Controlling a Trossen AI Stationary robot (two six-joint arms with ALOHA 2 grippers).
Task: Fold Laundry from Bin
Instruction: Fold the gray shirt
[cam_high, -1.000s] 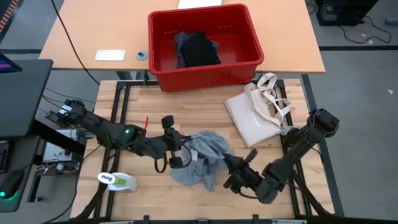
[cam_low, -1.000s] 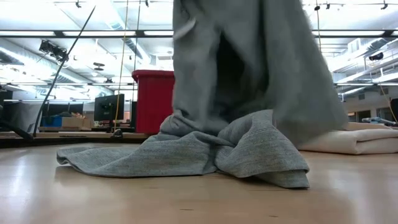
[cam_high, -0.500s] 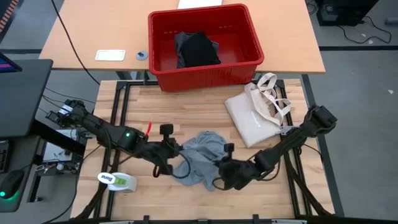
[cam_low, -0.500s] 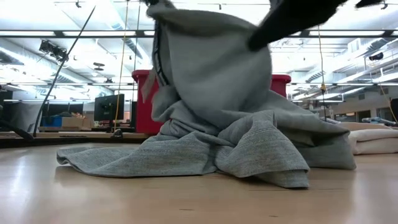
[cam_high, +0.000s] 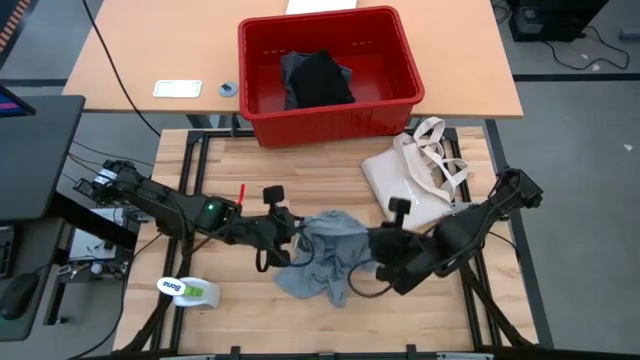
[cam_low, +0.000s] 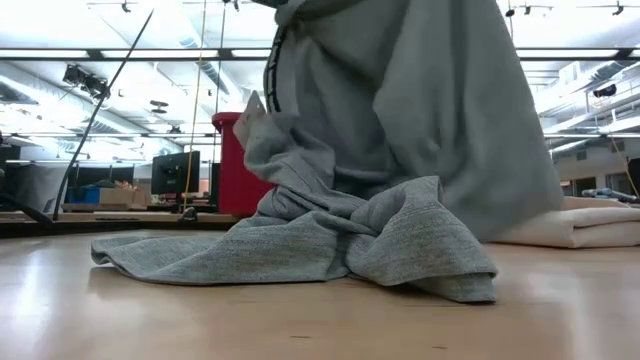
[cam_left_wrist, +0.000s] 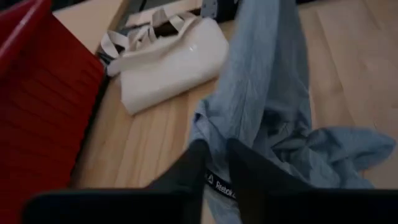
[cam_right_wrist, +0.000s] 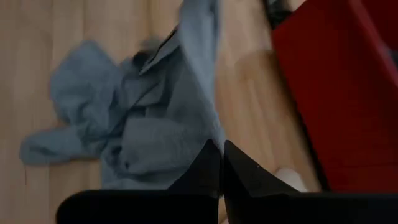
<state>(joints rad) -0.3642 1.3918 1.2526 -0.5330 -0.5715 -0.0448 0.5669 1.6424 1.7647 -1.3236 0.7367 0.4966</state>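
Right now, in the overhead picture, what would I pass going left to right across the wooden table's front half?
White-and-green tape dispenser → left end effector → grey T-shirt → right end effector.

Matt grey knit T-shirt (cam_high: 328, 255); glossy red plastic bin (cam_high: 330, 115); pale wood table (cam_high: 300, 175).

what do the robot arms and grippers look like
Both arms are dark, nearly black, jointed tubes. The left arm shows a small green light and a red mark near its middle. Each gripper, left and right, ends in two slim dark tapered fingers. Black cables trail beside the arms.
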